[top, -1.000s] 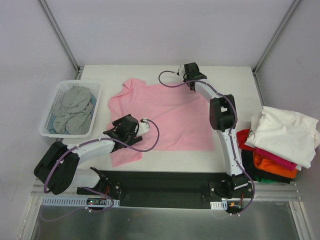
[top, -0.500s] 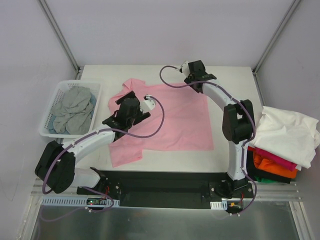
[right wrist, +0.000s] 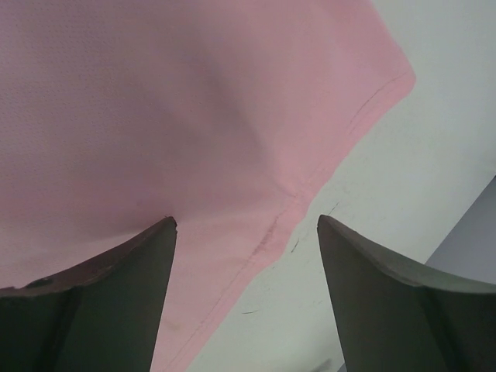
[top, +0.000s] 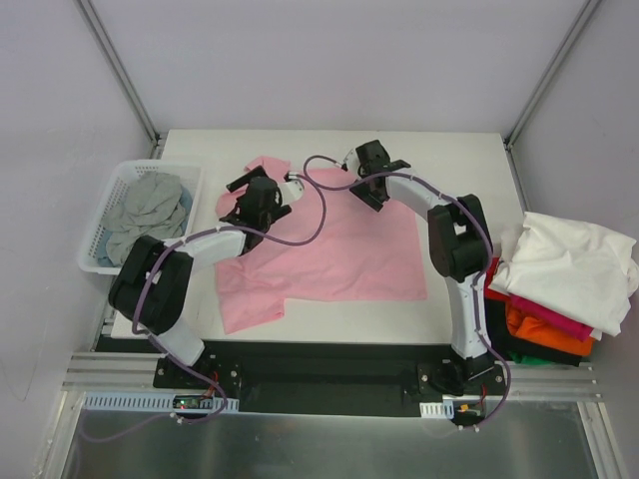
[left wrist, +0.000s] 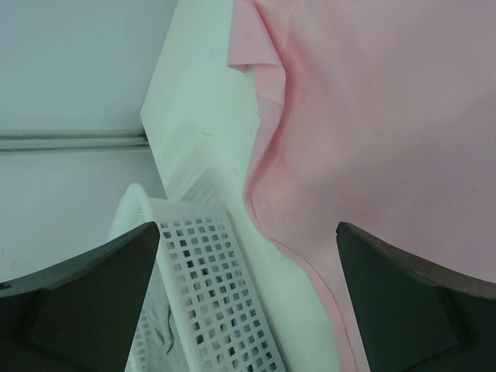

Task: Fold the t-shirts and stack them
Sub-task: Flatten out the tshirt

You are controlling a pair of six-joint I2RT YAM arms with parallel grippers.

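Observation:
A light pink t-shirt (top: 339, 244) lies spread flat on the white table (top: 449, 160). My left gripper (top: 258, 195) hovers over its far left part, open and empty. In the left wrist view (left wrist: 248, 310) the pink shirt's edge (left wrist: 372, 116) runs between the fingers (left wrist: 77, 310). My right gripper (top: 367, 178) is over the shirt's far edge, open and empty. In the right wrist view (right wrist: 246, 294) the pink hem (right wrist: 232, 263) lies under it. A grey t-shirt (top: 150, 215) lies bunched in the basket.
The white lattice basket (top: 95, 225) stands at the table's left edge and shows in the left wrist view (left wrist: 209, 294). At the right edge is a pile of shirts: white (top: 569, 264) on top, then red (top: 486, 279), magenta (top: 559, 321), orange (top: 544, 337), black (top: 509, 344).
My left gripper has moved away from me, from the shirt's near left part to its far left part. My right gripper has moved toward me near the shirt's far edge.

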